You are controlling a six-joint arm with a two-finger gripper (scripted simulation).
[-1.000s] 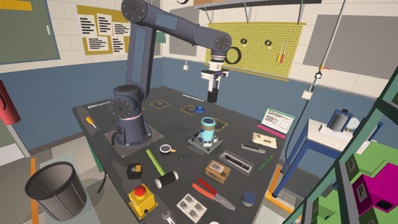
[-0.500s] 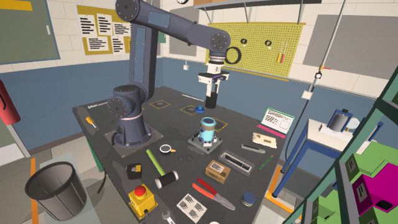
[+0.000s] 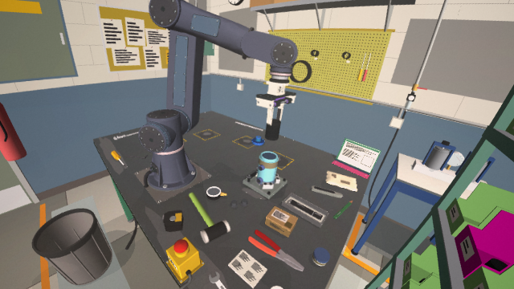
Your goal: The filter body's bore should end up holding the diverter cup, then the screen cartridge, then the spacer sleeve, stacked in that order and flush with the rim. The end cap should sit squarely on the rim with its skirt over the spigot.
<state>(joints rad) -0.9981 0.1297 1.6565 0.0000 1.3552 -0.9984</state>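
Observation:
A dark cylindrical sleeve (image 3: 273,127) hangs upright between my fingers, above the far middle of the table. Below and to its left a blue end cap (image 3: 257,141) lies on a yellow-outlined mat. The light-blue filter body (image 3: 268,165) stands upright on a grey fixture plate nearer the table's middle, its bore open at the top; what sits inside it is hidden. It is lower than the sleeve and closer to the front. My gripper (image 3: 275,116) is closed on the dark sleeve.
A black waste bin (image 3: 73,245) stands on the floor at front left. On the table's front half lie a green-handled mallet (image 3: 208,218), red pliers (image 3: 274,249), a cardboard box (image 3: 281,220), a tray (image 3: 304,208) and an emergency-stop button (image 3: 182,255). My arm's base (image 3: 166,160) stands left.

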